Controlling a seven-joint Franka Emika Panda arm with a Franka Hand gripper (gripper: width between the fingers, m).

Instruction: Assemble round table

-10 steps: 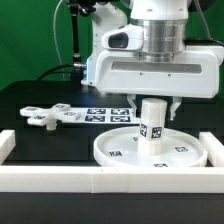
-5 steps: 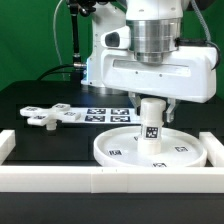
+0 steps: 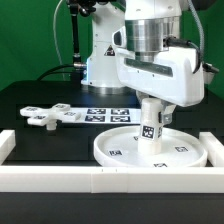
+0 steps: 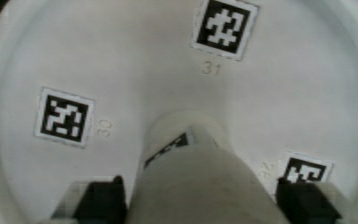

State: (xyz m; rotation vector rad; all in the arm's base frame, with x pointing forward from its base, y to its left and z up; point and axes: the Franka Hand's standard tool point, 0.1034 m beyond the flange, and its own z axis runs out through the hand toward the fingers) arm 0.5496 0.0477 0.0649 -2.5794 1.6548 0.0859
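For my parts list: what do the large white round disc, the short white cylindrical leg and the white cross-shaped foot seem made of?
Large white round disc: probably plastic, smooth and matt, judging by its even, seamless face. Short white cylindrical leg: apparently the same matt white plastic. White cross-shaped foot: likely plastic too, though too small to judge its finish.

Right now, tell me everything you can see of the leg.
The leg is a short white cylinder, plastic by its look, with a black-and-white square tag on its side. It stands about upright on the middle of the disc, its lower end on the disc's floor. Whether it is threaded in cannot be told. The gripper is shut on its upper end, one finger on each side. Nothing else touches it.
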